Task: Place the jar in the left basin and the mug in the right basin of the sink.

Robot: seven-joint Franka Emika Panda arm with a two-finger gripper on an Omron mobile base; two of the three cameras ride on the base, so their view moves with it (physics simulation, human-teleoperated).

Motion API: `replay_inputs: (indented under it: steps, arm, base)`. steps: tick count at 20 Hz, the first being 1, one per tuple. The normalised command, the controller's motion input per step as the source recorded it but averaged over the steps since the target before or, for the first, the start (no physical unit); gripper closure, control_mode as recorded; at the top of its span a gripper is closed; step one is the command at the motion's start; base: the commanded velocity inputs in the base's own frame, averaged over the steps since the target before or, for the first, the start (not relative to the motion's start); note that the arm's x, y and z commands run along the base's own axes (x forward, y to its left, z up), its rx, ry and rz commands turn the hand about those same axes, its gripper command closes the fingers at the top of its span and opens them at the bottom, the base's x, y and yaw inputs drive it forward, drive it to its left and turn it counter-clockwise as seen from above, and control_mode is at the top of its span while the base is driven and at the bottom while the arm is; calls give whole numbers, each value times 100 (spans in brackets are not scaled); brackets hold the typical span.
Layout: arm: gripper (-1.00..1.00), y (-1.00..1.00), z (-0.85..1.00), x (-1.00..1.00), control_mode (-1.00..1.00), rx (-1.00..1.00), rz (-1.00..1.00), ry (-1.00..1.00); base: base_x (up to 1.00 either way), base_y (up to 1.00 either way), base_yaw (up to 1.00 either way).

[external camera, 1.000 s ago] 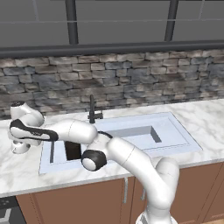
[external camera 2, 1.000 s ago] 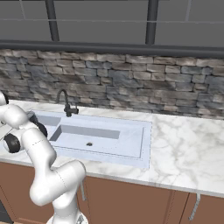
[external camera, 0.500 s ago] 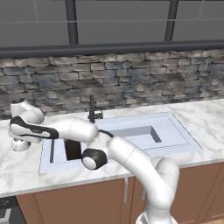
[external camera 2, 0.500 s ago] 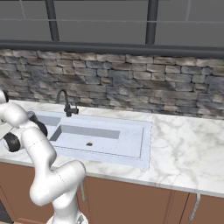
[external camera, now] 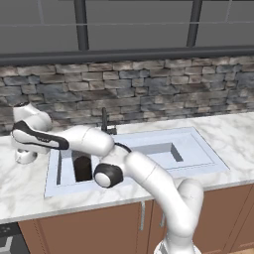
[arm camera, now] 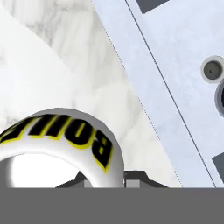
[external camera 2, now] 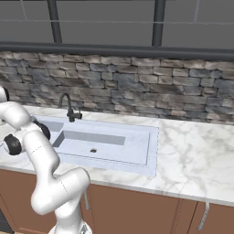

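since 0.5 s ago the arm's reach over the counter left of the sink (external camera: 208, 161) has barely changed, hand still above the mug (external camera: 25, 155). mug is held above the marble, just left of the sink rim. in hand view the mug (arm camera: 61, 144) is white w/ black-yellow lettering, rim up close. jar (external camera: 82, 167) stands dark in the left basin (external camera: 62, 171). gripper (arm camera: 103, 181) jaws: holding the mug.

Jar in the sink, mug held over the counter

The dark jar (external camera: 83, 167) stands upright in the left basin (external camera: 67, 166); the white mug (arm camera: 61, 146), lettered black-and-yellow, is held above the marble beside the sink (external camera: 198, 151).
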Motion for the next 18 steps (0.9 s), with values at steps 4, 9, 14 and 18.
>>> replay_inputs:
  steps: [4, 9, 14, 18]
  arm:
    - [100, -39, 41, 0, -100, 0, 0, 0]
    - [100, -38, 47, 0, -100, 0, 0, 0]
    - [100, -36, 54, 0, -100, 0, 0, 0]
    - [100, -33, 53, 0, -100, 0, 0, 0]
  base:
    - [0, 0, 0]
    - [0, 0, 0]
    - [0, 0, 0]
    - [0, 0, 0]
